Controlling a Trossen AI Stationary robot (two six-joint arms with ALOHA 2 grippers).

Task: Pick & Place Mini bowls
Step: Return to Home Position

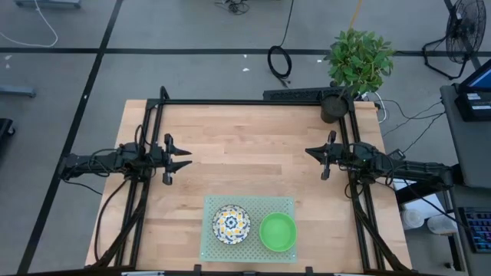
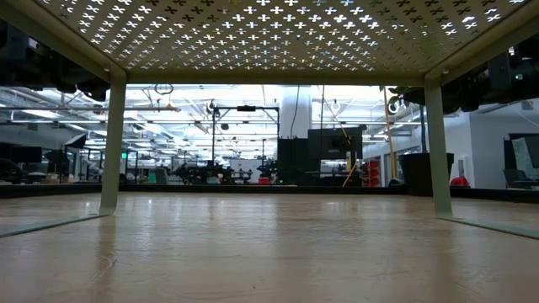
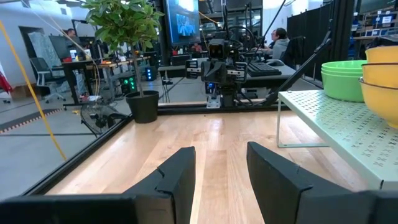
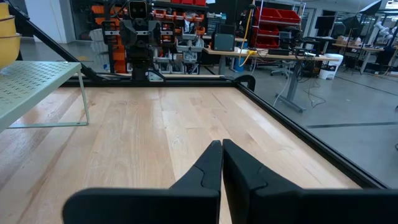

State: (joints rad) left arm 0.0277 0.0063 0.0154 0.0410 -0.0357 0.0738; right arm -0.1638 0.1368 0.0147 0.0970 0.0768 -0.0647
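A raised pale-green perforated stand [image 1: 249, 203] sits at the middle of the table's near edge. On it stand a white bowl with a blue-and-yellow floral pattern [image 1: 231, 224] and a bright green bowl [image 1: 278, 231]. In the left wrist view the green bowls [image 3: 342, 78] and the yellow-sided bowls [image 3: 382, 74] are stacked. My left gripper [image 1: 182, 159] is open and empty over the left half of the table; its fingers show in its own wrist view [image 3: 221, 168]. My right gripper [image 1: 314, 156] is shut and empty [image 4: 222, 155] over the right half.
A potted plant [image 1: 357, 61] stands at the table's far right corner, with its pot [image 3: 144, 106] by the black frame rail [image 1: 253, 101]. The stand's legs [image 2: 112, 143] rest on the wood. Bare wood [image 1: 249, 149] lies between the two grippers.
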